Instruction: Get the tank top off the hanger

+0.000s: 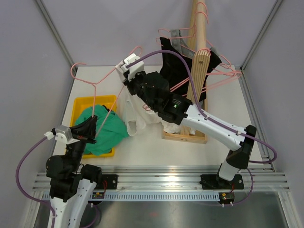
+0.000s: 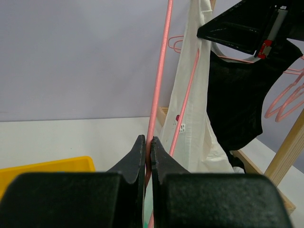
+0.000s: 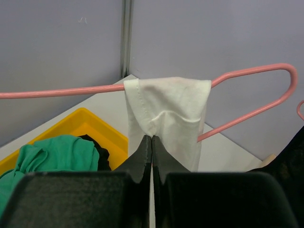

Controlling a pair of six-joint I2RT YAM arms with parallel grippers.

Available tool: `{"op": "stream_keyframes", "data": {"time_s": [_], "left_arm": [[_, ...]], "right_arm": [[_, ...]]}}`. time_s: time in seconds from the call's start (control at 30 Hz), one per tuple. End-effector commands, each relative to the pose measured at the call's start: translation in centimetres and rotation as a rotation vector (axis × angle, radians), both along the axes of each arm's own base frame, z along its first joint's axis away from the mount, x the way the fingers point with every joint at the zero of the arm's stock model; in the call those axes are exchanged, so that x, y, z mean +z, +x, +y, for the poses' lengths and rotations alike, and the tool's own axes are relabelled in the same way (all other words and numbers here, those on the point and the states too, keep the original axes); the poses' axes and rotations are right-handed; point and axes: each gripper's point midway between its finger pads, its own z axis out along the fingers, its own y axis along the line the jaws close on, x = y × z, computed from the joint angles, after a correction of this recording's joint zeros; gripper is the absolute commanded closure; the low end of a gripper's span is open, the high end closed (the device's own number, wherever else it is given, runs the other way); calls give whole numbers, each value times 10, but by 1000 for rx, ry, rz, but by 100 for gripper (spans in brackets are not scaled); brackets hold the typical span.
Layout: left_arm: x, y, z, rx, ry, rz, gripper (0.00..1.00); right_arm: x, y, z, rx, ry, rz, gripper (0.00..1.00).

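Clamping the thin pink wire hanger (image 2: 160,71) in the left pincer (image 2: 148,151), jaws pressed tight on the wire above the yellow plastic bin (image 1: 83,103). Pinching one strap of the white cotton tank top (image 3: 167,102) in the right pincer (image 3: 152,142), jaws shut on the fabric just under the hanger's shoulder, with the body of the top dangling between the two arms over the white bench (image 1: 142,147). Likely calling for sliding the strap past the rounded shoulder bend first, then lifting it clear of the wire, bracing the hanger firmly to stop it swinging. Finding open air up and toward the back wall; running tight on the right, near the upright wooden rack post (image 1: 199,76), the black hanging garment (image 1: 178,66) and the spare pink hangers (image 1: 223,76).
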Motion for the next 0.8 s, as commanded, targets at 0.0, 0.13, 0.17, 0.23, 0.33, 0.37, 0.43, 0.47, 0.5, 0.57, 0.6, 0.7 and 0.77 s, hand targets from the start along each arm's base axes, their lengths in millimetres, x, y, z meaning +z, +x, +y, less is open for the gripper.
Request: {"op": "stream_keyframes", "data": {"time_s": [0.0,0.13,0.17,0.23,0.33,0.37,0.43,0.47,0.5,0.57,0.6,0.7,0.77], "left_arm": [[52,-54,14,12,-32,-223,100],[43,-60,16,19,-4,-196,100],[43,-63,16,19,0,-199,100],[40,-65,17,24,14,-181,100],[33,-64,19,42,42,-140,100],[30,-63,20,47,50,-129,100],[27,-65,20,50,71,-114,100],[26,-66,19,44,79,-112,100],[23,-65,18,42,89,-96,100],[22,-69,15,25,115,-99,100],[21,-71,14,19,126,-101,100],[21,-77,10,-6,140,-108,100],[21,-80,11,-5,141,-110,100]], "right_arm": [[30,8,-17,-57,56,-34,100],[38,15,-27,-86,65,-50,100],[43,18,-30,-99,67,-60,100],[47,25,-35,-118,68,-68,100],[57,29,-37,-129,73,-86,100],[65,27,-38,-128,82,-96,100],[67,30,-37,-136,75,-107,100],[75,33,-42,-153,79,-120,100],[72,38,-38,-159,65,-116,100],[80,43,-43,-171,68,-124,100],[77,48,-41,-177,57,-123,100],[79,63,-46,-218,49,-128,100],[80,70,-51,-234,53,-123,100]]}}
